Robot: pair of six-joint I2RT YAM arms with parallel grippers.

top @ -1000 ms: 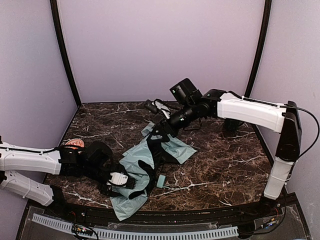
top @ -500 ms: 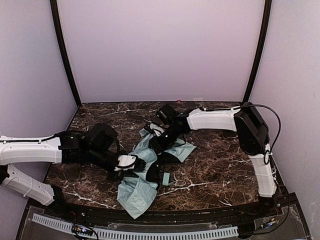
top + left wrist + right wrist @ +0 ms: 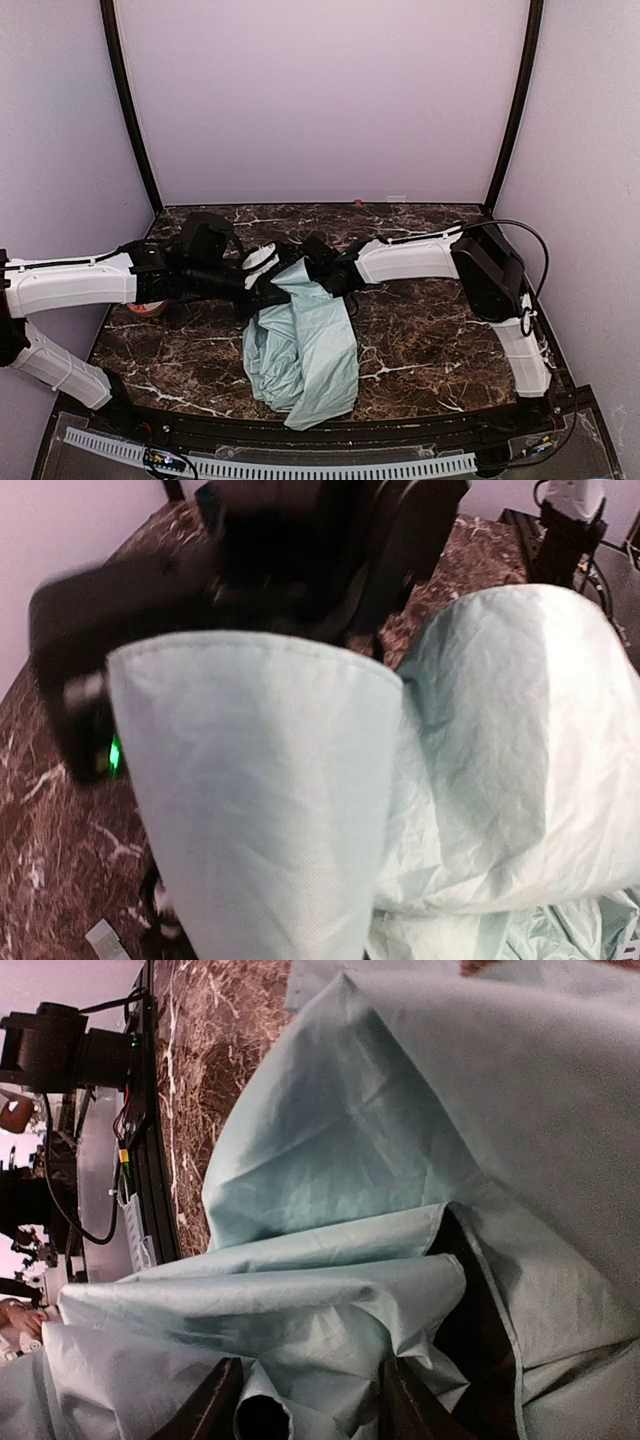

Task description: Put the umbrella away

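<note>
At mid-table, left gripper (image 3: 262, 290) clenched on the umbrella (image 3: 305, 350), apparently holding it up so the fabric hangs for gathering; right gripper (image 3: 305, 1405) straddles a fold, grip unclear; mint cloth drapes down onto the table (image 3: 430, 340)

Pale mint umbrella (image 3: 480, 770) cloth fills most of the view; one fold with a stitched edge hangs close at left; a rounded bulge swells at right; blurred black arm parts (image 3: 300, 550) loom above; dark marbled bench (image 3: 40, 810) shows at left.
</note>
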